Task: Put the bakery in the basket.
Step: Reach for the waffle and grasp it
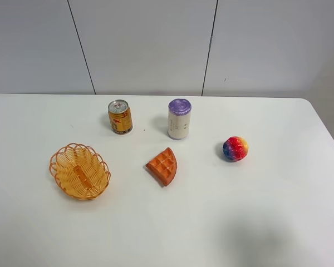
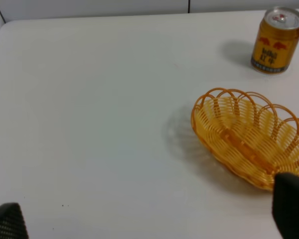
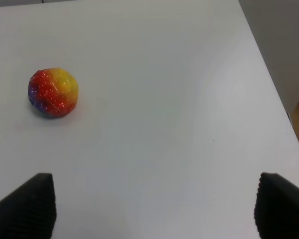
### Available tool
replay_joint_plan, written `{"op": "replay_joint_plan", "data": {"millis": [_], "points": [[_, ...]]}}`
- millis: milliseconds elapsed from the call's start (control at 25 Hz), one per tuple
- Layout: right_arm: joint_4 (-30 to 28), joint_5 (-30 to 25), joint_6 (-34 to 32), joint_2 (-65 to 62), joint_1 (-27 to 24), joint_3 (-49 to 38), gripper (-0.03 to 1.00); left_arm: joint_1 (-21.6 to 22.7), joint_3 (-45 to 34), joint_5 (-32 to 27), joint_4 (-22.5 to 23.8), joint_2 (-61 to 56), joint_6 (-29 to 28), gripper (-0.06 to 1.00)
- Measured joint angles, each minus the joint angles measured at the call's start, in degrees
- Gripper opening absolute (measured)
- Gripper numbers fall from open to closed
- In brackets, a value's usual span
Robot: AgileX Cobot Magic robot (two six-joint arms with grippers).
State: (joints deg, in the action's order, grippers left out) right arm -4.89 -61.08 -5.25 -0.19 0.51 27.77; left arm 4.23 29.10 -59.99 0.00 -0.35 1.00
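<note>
The bakery, an orange-brown waffle wedge (image 1: 163,166), lies flat on the white table near the middle in the high view. The orange wicker basket (image 1: 79,171) stands empty to its left; it also shows in the left wrist view (image 2: 249,137). Neither arm shows in the high view. My left gripper (image 2: 149,219) is open and empty, its dark fingertips (image 2: 8,223) at the picture's edge, with the basket just beyond one of them. My right gripper (image 3: 152,206) is open and empty over bare table, its fingertips (image 3: 27,204) wide apart. The waffle shows in neither wrist view.
A gold drink can (image 1: 119,117) stands behind the basket, also in the left wrist view (image 2: 278,40). A white cylinder with a purple lid (image 1: 179,118) stands behind the waffle. A rainbow ball (image 1: 235,148) lies to the right, also in the right wrist view (image 3: 53,92). The table's right edge (image 3: 269,89) is close.
</note>
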Motion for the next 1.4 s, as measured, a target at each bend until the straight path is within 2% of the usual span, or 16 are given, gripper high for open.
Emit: {"op": "replay_joint_plan", "data": {"millis": [1160,1400], "points": [[0.0,0.0,0.0,0.1,0.0,0.0,0.79,0.0,0.0,0.0,0.0,0.0,0.0,1.0],[0.2,0.0,0.6,8.3,0.0,0.0,0.79,0.0,0.0,0.0,0.0,0.0,0.0,1.0]]}}
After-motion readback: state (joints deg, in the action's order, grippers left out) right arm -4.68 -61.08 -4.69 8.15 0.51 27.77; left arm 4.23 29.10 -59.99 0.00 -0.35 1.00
